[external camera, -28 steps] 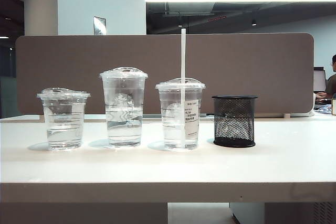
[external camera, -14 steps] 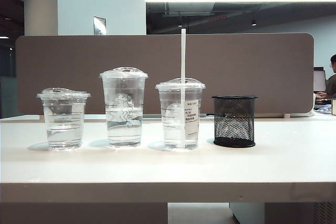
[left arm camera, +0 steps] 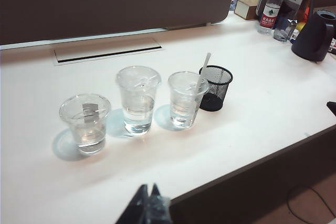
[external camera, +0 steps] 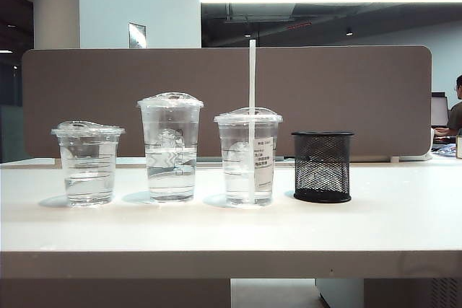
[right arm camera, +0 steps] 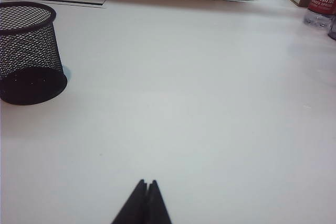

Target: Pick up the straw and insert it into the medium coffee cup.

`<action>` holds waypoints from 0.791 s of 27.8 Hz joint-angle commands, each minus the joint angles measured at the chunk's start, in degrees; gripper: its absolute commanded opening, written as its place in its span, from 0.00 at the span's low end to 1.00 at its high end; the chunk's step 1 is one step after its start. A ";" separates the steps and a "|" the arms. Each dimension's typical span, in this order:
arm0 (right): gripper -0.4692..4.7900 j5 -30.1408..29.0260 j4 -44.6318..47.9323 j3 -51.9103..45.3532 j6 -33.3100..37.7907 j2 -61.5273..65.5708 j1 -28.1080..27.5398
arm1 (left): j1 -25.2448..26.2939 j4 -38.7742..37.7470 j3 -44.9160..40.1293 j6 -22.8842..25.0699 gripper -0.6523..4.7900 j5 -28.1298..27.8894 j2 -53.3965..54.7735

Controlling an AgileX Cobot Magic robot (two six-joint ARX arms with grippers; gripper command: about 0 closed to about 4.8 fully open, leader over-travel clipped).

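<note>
The straw (external camera: 252, 77) stood upright in the medium coffee cup (external camera: 247, 156), passing down through the domed lid and into the water, its upper half rising well above the rim. That cup, the one with the white printed label, stood on the white desk (external camera: 231, 229) in a row of three clear cups: the shortest cup (external camera: 87, 162) at the left end of the exterior view, the tallest cup (external camera: 170, 146) in the middle, and the medium one third. Just beside it, on the far side from the other cups, sat a black mesh pen holder (external camera: 323, 166) (apart from the cup, not touching it).

From the left wrist view the same row appeared farther off, with the straw (left arm camera: 203, 70) leaning out of the medium coffee cup (left arm camera: 186, 99) toward the mesh holder. The left gripper (left arm camera: 148, 209) hung at the near edge of the desk, well apart from the cups, its dark fingertips pressed together with nothing between them.

The right gripper (right arm camera: 146, 203) hovered over bare desk surface, fingertips likewise closed and empty, with the pen holder (right arm camera: 27, 53) off to one side. A red-labelled water bottle (right arm camera: 321, 4) stood at the far edge.
</note>
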 commanded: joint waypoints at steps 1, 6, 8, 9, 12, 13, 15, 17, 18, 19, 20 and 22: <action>0.07 0.11 0.42 0.09 0.20 -0.02 0.07 | 0.20 0.52 0.15 0.11 0.11 0.26 -0.04; 0.07 0.11 0.42 0.09 0.20 -0.02 0.07 | 0.20 0.52 0.15 0.11 0.11 0.22 -0.04; 0.07 0.11 0.39 0.09 0.20 -0.02 0.07 | 0.17 0.52 0.15 0.09 0.11 0.24 -0.04; 0.07 0.11 0.42 0.09 0.20 -0.02 0.07 | 0.17 0.50 0.15 0.11 0.11 0.24 -0.04; 0.07 0.07 0.52 0.09 0.20 -0.02 0.07 | 0.17 0.15 0.15 -0.90 0.11 0.31 -0.04; 0.07 -0.24 0.74 0.09 0.22 -0.02 0.11 | 0.17 -0.76 0.15 -1.38 0.11 0.26 -0.04; 0.07 -1.05 0.66 0.09 0.22 -0.02 0.11 | 0.17 -1.79 0.04 -1.38 0.11 0.26 -0.04; 0.07 -2.16 0.94 0.09 0.22 -0.02 0.11 | 0.17 -2.75 -0.02 -1.36 0.11 0.26 -0.04; 0.07 -2.56 1.77 0.09 0.22 -0.02 0.11 | 0.17 -2.91 -0.04 -1.25 0.11 0.26 -0.04; 0.07 -2.54 3.08 0.11 0.22 -0.02 0.11 | 0.15 -2.84 -0.04 -1.14 0.11 0.26 -0.04; 0.07 -2.54 3.34 0.13 0.22 -0.04 0.11 | 0.17 -2.82 -0.02 -1.14 0.11 0.24 -0.04; 0.07 -2.54 3.45 0.13 0.22 -0.02 0.11 | 0.20 -2.80 -0.02 -1.16 0.11 0.22 -0.04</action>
